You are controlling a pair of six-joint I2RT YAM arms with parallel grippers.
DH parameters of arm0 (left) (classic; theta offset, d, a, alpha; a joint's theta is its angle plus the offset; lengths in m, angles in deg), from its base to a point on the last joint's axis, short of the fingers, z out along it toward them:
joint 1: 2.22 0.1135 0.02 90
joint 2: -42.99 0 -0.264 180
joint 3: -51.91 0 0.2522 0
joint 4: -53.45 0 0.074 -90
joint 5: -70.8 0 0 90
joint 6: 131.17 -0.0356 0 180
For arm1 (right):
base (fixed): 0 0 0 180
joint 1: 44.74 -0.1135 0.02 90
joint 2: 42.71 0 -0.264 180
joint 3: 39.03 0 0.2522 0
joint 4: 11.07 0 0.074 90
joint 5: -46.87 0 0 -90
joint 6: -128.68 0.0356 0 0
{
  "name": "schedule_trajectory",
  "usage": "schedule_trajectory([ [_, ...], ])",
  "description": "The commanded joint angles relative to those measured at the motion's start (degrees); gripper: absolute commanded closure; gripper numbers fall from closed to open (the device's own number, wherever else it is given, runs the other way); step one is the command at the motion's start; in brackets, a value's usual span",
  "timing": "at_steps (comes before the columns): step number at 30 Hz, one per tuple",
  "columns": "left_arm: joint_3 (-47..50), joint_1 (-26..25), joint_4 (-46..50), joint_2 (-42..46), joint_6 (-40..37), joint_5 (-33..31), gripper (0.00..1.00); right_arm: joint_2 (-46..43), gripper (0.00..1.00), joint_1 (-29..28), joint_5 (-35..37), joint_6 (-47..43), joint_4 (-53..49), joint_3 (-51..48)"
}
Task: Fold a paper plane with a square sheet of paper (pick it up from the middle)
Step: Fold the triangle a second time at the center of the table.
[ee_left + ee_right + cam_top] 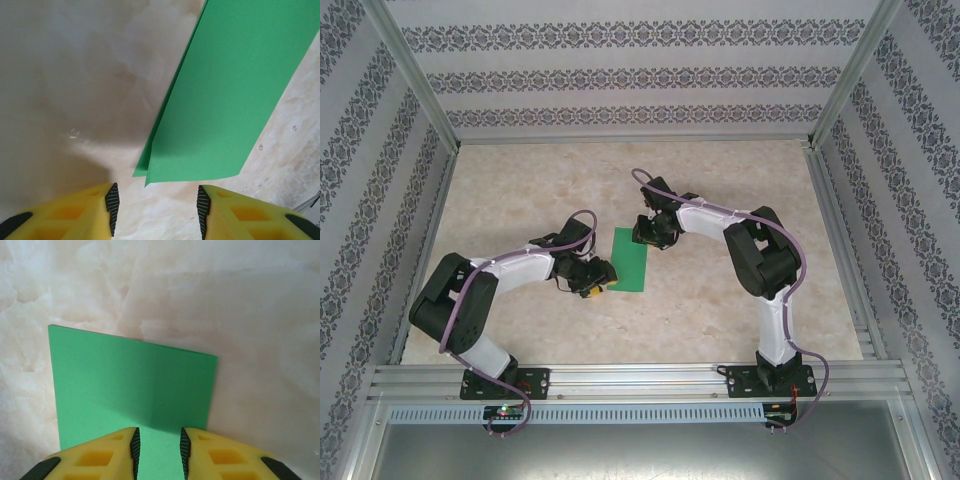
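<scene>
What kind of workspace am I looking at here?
Probably a purpose-built robot test cell, not a home: patterned panel walls in an aluminium frame box in a marble-look tabletop, with the left arm and right arm bolted to a rail at its near edge.

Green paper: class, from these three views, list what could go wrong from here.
1. In the left wrist view the green paper shows two layers slightly offset at its near corner; creasing now may lock in a crooked fold.
2. The right pincer stands open above the paper; pressing down there might slide it on the smooth table.
</scene>
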Motion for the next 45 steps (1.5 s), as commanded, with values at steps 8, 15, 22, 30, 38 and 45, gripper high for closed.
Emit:
schedule_trajectory([
  [8, -2.51, -0.73, -1.44, -1.53, 1.07, 0.02, 0.58, 2.49, 0.70, 0.31, 0.49, -0.27, -1.47, -1.00],
  [15, -2.84, -0.74, -2.09, -2.49, 1.19, 0.28, 0.60, 2.55, 0.70, 0.30, 0.11, -0.35, -1.34, -1.17],
  [22, -3.18, -0.73, -1.59, -3.17, 0.53, 0.60, 0.60, 2.45, 0.71, 0.31, -0.60, -0.79, -1.33, -1.25],
  [30, -3.70, -0.82, -2.95, -4.37, 0.67, 2.08, 0.61, 2.31, 0.71, 0.30, -1.67, -0.83, -0.93, -1.50],
  [38, -3.62, -0.82, -6.06, -4.18, 0.93, 4.50, 0.68, 1.96, 0.72, 0.30, -2.52, -0.70, -0.86, -1.61],
  [45, -2.24, -0.83, -15.13, -3.55, 0.85, 6.50, 0.64, 1.50, 0.72, 0.63, -3.68, -1.66, -1.61, -1.04],
])
